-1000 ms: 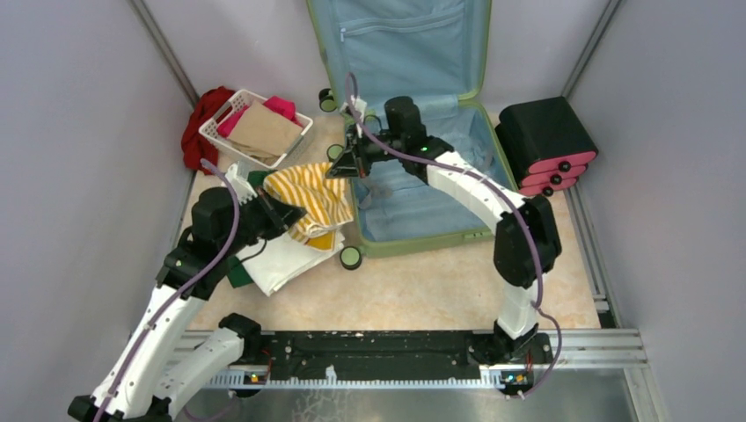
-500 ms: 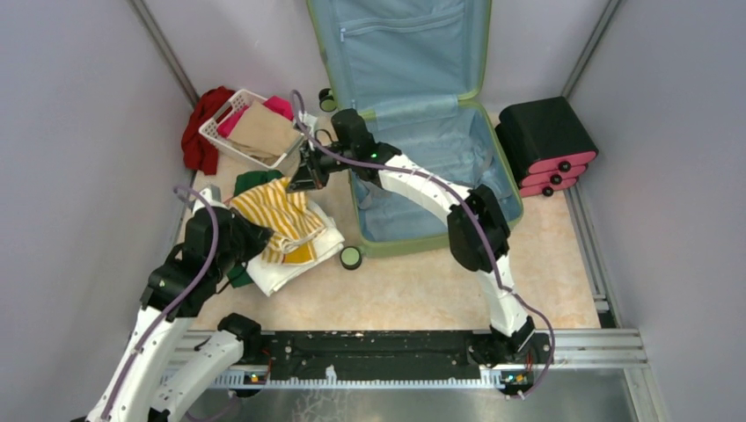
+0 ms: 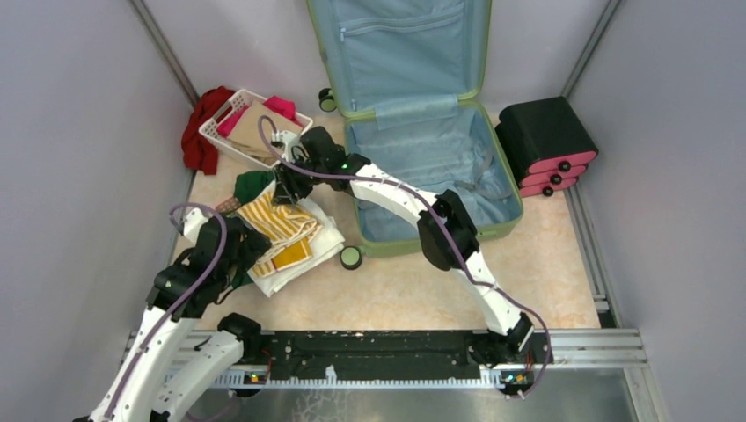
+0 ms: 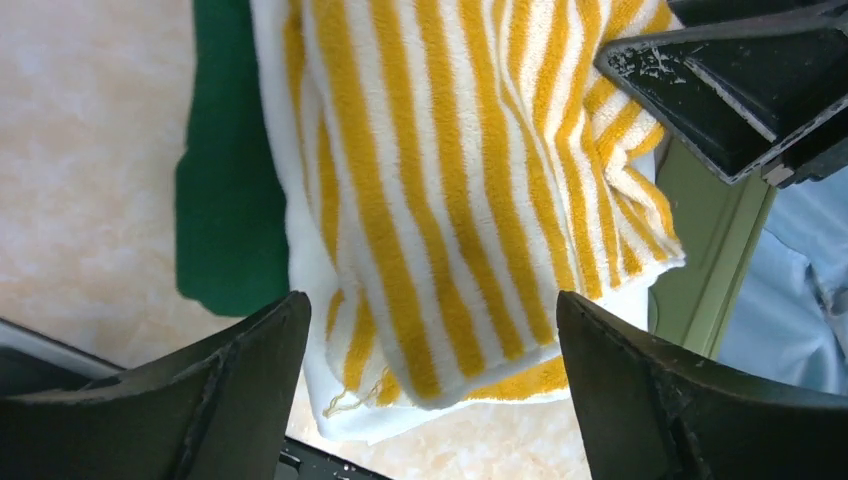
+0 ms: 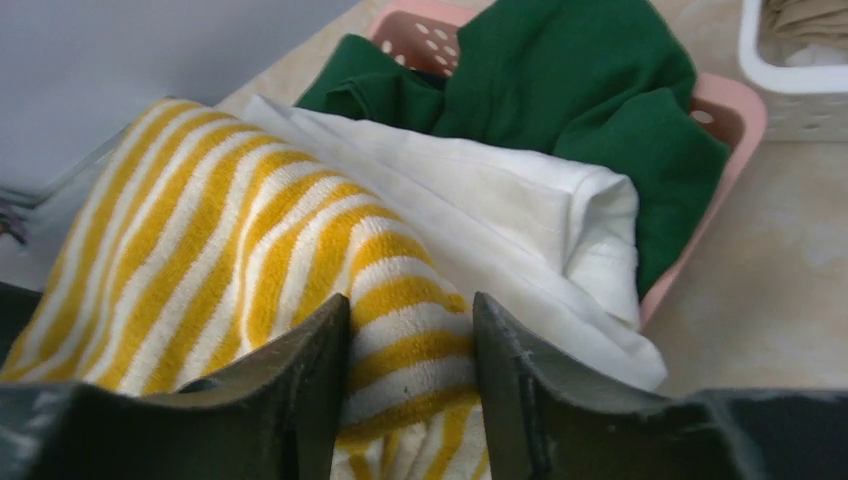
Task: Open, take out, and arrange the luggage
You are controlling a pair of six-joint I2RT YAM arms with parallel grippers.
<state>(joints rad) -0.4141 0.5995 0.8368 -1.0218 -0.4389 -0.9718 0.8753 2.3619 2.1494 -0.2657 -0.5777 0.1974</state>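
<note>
The sage-green luggage point(image 3: 493, 154) lies open at the back, its blue-lined lid leaning on the wall; its green edge point(image 4: 715, 260) shows in the left wrist view. To its left a yellow-and-white striped towel point(image 3: 277, 220) lies on a pile of white cloth point(image 3: 295, 264) and green cloth point(image 3: 253, 183). My right gripper point(image 3: 286, 189) reaches over the pile's far side. Its jaws point(image 5: 410, 305) stand apart, open, with a fold of the towel point(image 5: 200, 260) between them. My left gripper point(image 3: 251, 246) is wide open at the pile's near left, the towel point(image 4: 450, 180) lying beyond its jaws point(image 4: 430, 310).
A pink basket point(image 5: 735, 110) sits under the green cloth point(image 5: 580, 90). A white basket point(image 3: 224, 132) with tan and pink cloth stands at the back left, red cloth point(image 3: 198, 132) beside it. Black-and-pink stacked cases point(image 3: 545, 141) stand right of the luggage. A caster wheel point(image 3: 351, 257) sticks out by the pile.
Both arms carried the striped towel left from the luggage edge and down onto the pile. Both grippers, shut on it before, have parted their jaws.
</note>
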